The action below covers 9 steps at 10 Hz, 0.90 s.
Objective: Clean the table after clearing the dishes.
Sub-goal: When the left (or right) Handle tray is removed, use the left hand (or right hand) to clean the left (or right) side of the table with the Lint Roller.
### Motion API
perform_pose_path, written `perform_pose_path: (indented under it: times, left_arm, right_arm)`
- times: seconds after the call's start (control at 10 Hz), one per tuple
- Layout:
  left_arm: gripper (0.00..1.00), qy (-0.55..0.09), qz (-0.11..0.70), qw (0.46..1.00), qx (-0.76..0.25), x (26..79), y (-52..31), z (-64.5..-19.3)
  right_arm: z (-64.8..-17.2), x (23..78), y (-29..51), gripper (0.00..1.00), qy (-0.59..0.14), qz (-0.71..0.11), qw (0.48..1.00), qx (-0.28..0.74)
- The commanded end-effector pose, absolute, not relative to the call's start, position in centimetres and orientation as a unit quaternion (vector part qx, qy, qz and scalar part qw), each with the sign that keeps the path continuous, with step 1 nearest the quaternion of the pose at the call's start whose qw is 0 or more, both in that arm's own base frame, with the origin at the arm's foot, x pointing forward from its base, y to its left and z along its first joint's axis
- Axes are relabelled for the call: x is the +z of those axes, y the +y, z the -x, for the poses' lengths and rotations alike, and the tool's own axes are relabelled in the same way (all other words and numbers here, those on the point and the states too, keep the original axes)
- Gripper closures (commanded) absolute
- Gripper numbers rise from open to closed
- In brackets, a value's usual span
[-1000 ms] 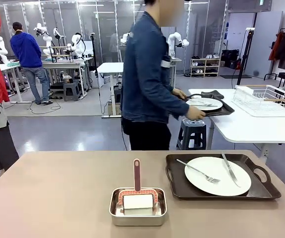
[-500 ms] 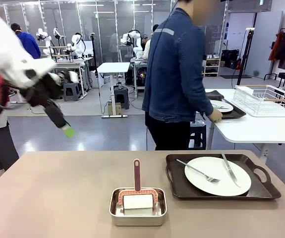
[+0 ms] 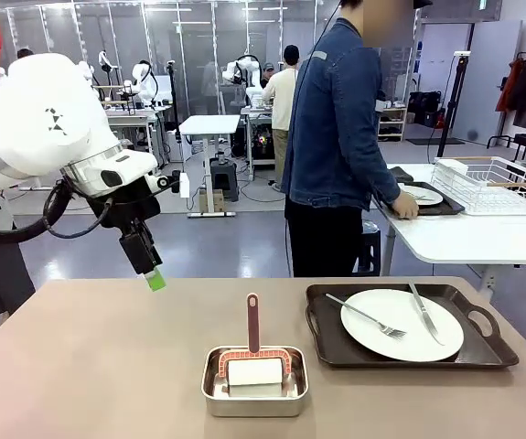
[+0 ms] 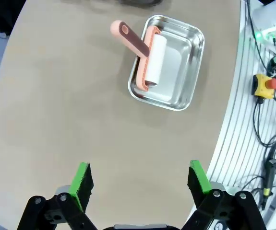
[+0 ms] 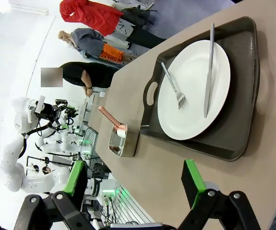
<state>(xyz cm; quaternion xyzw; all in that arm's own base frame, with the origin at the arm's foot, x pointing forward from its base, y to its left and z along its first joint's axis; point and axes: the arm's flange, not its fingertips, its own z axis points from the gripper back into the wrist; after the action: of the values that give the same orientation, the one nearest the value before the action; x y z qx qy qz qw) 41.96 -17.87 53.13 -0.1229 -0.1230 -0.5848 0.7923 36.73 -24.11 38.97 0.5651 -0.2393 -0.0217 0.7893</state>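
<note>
The large matte taupe table (image 3: 89, 366) fills the lower half of the front view, its top smooth and bare at the left. Over that left part hangs the left gripper (image 3: 154, 277), pointing down, its jaws wide with nothing between them. At lower centre sits a small rectangular steel pan (image 3: 209, 391) holding a salmon-pink handled roller (image 3: 254, 370) with a white roll, its handle rising past the pan's far rim. To the right, a dark brown handled tray (image 3: 328, 343) carries a round white plate (image 3: 400, 346) with a metal fork (image 3: 366, 315) and a metal knife (image 3: 424, 314) lying on it. At upper right, a person in a denim jacket (image 3: 336, 137) rests a hand (image 3: 407, 208) on a second dark tray (image 3: 445, 208) bearing a second white plate (image 3: 423, 194), on a white-topped table (image 3: 464, 240). In its wrist view the right gripper (image 5: 134, 176) hovers over the taupe table, jaws wide and empty.
</note>
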Motion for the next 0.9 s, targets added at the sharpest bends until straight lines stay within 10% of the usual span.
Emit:
perform_pose_path:
  times: [0.0,0.8]
  left_arm:
    - [0.0,-0.132,0.122,0.797,-0.576,53.8,-17.6,-42.2]
    - [0.0,-0.035,0.062,0.709,-0.702,54.4,-30.7,-48.8]
  right_arm:
    - [-36.6,39.3,-24.0,0.0,-0.244,-0.568,0.786,-0.021]
    - [-36.6,39.3,-24.0,0.0,-0.244,-0.568,0.786,-0.021]
